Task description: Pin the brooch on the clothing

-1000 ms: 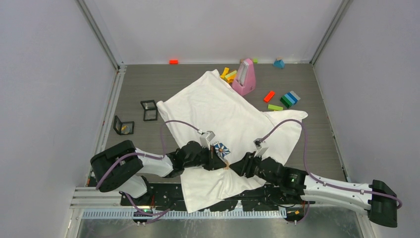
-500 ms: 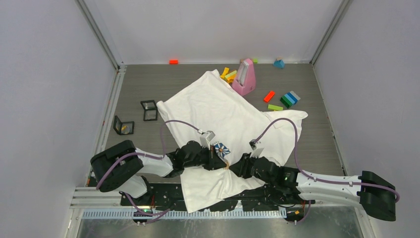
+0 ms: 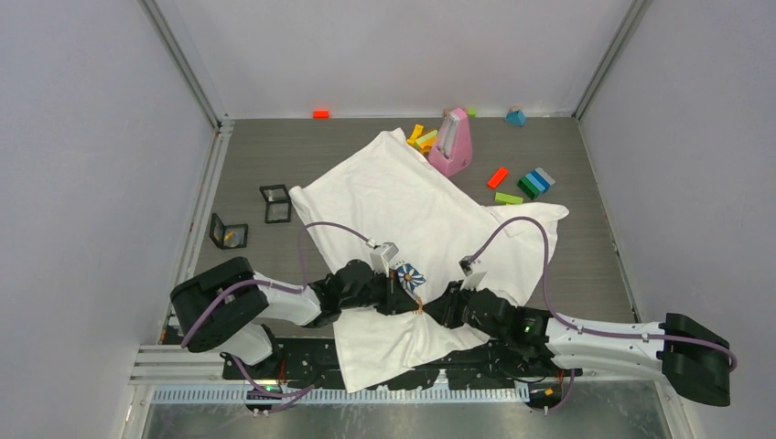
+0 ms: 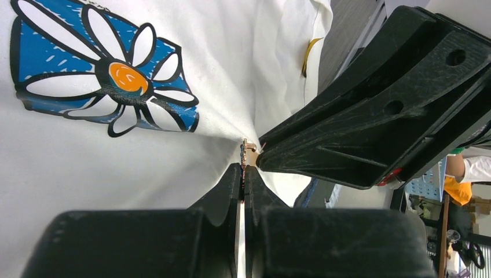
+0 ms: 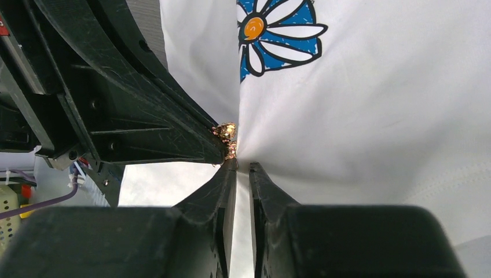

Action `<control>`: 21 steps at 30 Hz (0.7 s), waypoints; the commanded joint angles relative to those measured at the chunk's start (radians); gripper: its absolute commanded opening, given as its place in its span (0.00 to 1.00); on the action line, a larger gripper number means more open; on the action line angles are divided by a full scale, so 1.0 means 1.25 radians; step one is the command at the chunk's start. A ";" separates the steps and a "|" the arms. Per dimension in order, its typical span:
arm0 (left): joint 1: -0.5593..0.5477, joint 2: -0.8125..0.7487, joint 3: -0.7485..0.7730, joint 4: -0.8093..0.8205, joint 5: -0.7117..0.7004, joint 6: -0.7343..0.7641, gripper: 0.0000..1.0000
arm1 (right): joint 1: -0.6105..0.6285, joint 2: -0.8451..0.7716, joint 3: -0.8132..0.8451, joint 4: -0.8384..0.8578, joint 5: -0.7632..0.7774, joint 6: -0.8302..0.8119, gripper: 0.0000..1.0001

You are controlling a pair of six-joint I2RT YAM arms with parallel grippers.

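Brooch (image 5: 226,134) (gold, glittery) sits pinched in left gripper (image 4: 243,169), apparently touching clothing (image 3: 403,197).

A white T-shirt (image 3: 412,197) lies diagonally on the grey table (image 3: 274,155). Beside its daisy print (image 3: 410,274), the left gripper (image 3: 413,303) and right gripper (image 3: 427,309) meet tip to tip at a small gold brooch (image 3: 419,309).

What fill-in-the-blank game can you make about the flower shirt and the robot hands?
1. The flower printed on the shirt has an ____ middle.
2. Behind its white petals, the print is coloured ____.
3. The left gripper is shut on a small, shiny ____ brooch.

Missing words: orange, blue, gold.
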 commanded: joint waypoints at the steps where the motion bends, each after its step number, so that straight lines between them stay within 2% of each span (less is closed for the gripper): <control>1: 0.002 0.004 0.025 0.059 0.017 0.006 0.00 | 0.002 0.023 0.012 0.062 0.016 -0.017 0.16; 5: 0.002 0.009 0.027 0.059 0.019 0.005 0.00 | 0.002 0.045 0.011 0.083 0.008 -0.018 0.11; 8: 0.002 0.013 0.028 0.058 0.021 0.006 0.00 | 0.002 0.059 0.010 0.100 0.005 -0.019 0.02; 21: 0.002 0.024 0.059 0.004 0.059 0.042 0.00 | 0.003 0.099 0.014 0.140 -0.035 -0.042 0.01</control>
